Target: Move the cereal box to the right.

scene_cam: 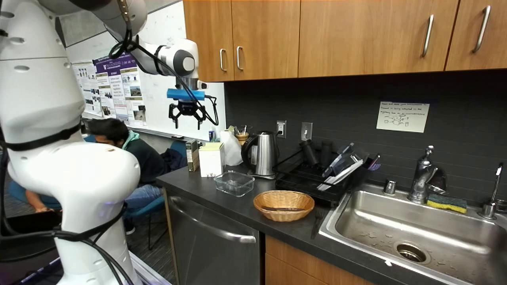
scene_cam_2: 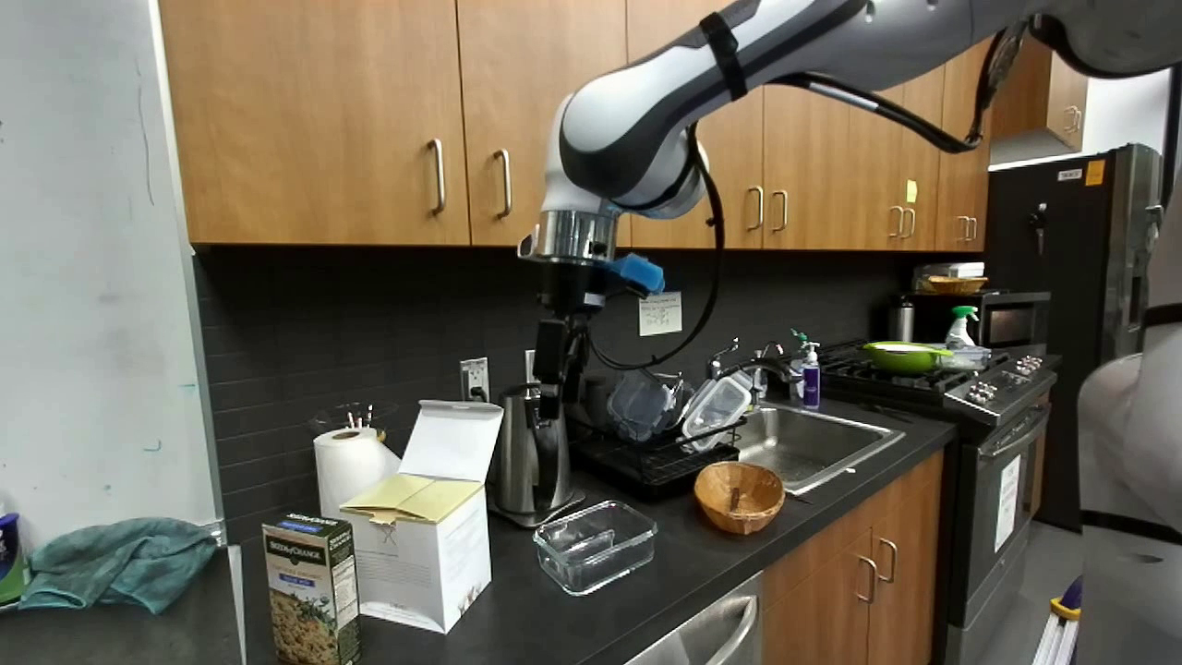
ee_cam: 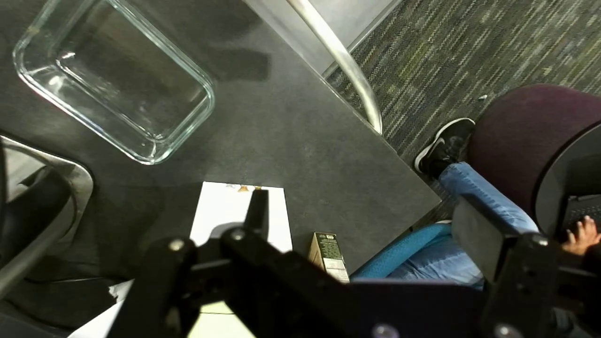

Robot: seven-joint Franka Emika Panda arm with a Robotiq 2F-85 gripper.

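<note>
The cereal box (scene_cam: pixel 192 155) is a small upright printed box with a brown-green face. It stands near the counter's end in both exterior views, with its printed front (scene_cam_2: pixel 309 591) showing food. In the wrist view its narrow top and side (ee_cam: pixel 328 251) show, partly hidden by the gripper. A larger white box (scene_cam_2: pixel 420 563) with open yellow flaps stands right beside it, also in the wrist view (ee_cam: pixel 239 204). My gripper (scene_cam: pixel 187 122) is open and empty, high above the counter and the boxes. Its fingers are spread wide in the wrist view (ee_cam: pixel 371 223).
A glass container (scene_cam: pixel 234 184), a steel kettle (scene_cam: pixel 266 154) and a wicker basket (scene_cam: pixel 283 215) stand along the counter. A paper towel roll (scene_cam_2: pixel 355 466) is behind the white box. A dish rack (scene_cam: pixel 301 178) and sink (scene_cam: pixel 396 245) lie farther along. A person (scene_cam: pixel 146 154) sits beyond the counter's end.
</note>
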